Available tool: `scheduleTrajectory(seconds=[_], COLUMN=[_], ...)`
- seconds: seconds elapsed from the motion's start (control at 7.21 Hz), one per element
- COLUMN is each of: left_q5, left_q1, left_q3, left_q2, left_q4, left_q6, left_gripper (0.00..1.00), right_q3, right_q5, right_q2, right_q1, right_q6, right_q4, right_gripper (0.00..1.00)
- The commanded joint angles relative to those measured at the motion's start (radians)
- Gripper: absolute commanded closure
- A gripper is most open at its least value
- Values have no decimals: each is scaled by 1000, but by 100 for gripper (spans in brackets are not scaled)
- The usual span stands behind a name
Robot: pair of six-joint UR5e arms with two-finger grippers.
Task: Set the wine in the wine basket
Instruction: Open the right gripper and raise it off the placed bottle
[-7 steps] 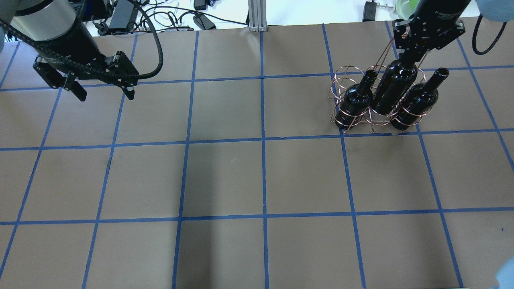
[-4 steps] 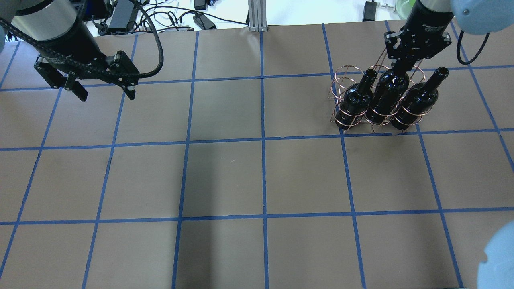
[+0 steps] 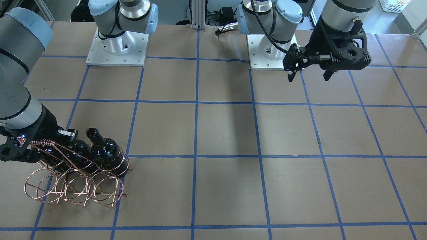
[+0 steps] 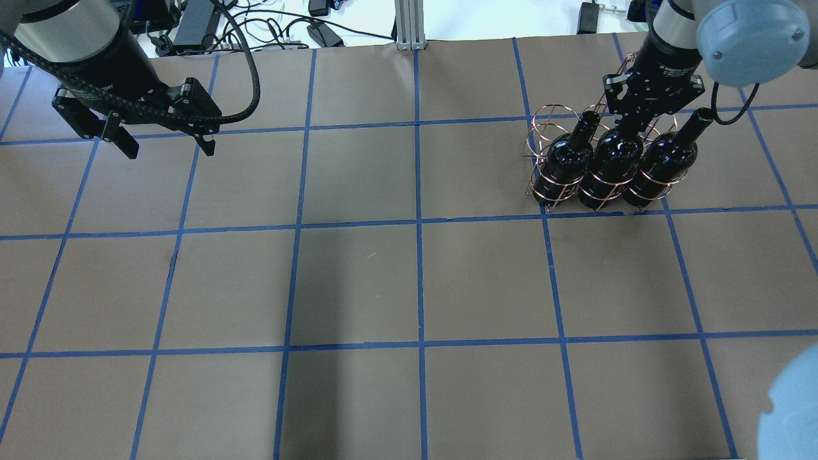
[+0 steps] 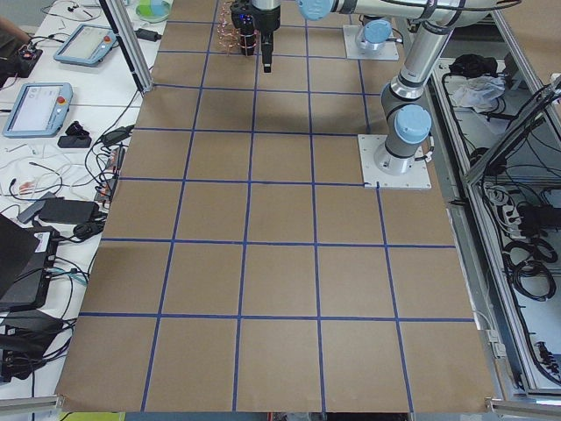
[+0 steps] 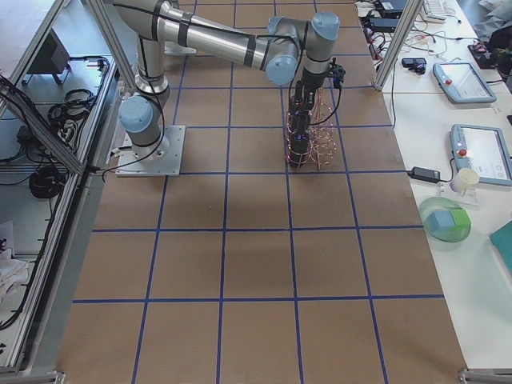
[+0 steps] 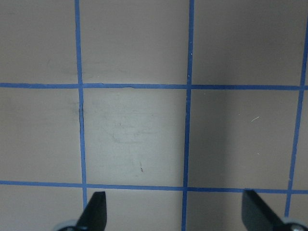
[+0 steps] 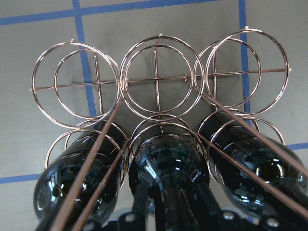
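The copper wire wine basket (image 4: 542,128) stands at the far right of the table. Three near-black bottles stand in its near row. My right gripper (image 4: 629,120) is shut on the neck of the middle wine bottle (image 4: 610,165), which sits down in the middle ring, level with its neighbours (image 4: 565,160) (image 4: 664,163). In the right wrist view the middle bottle (image 8: 166,161) stands between my fingers, and the basket's (image 8: 155,62) other row of rings holds nothing. My left gripper (image 4: 169,152) is open and empty at the far left, above bare table (image 7: 175,214).
Cables and power bricks (image 4: 192,25) and an aluminium post (image 4: 409,25) line the far table edge. The basket's handle wires slant past my right gripper. The two arm bases (image 3: 116,46) (image 3: 267,50) stand on the brown, blue-taped table.
My right gripper has come down with the middle bottle, which has sunk into the middle ring to the level of the other two. The left arm has barely moved.
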Motion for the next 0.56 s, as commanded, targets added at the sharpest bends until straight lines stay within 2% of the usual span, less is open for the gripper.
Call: scheduleTrajectory(seconds=[0.0,0.14,0.28,0.42], left_q5=[6,1,0,-2], left_q1=[0,0,1,1], left_q3=[-2,-2,-3,-6], left_q2=[5,6,5,5], left_q4=[-1,-1,-3,-3], left_q6=[0,-2,-2,0], left_gripper=[0,0,0,0], right_q3=[-6,-12,-12,-12], right_q5=[-5,6,5,8], right_q2=[-18,-52,-108,-196], right_q1=[0,0,1,15], right_q6=[2,11,6,0], right_q4=[1,4,27,151], right_gripper=[13,0,0,0])
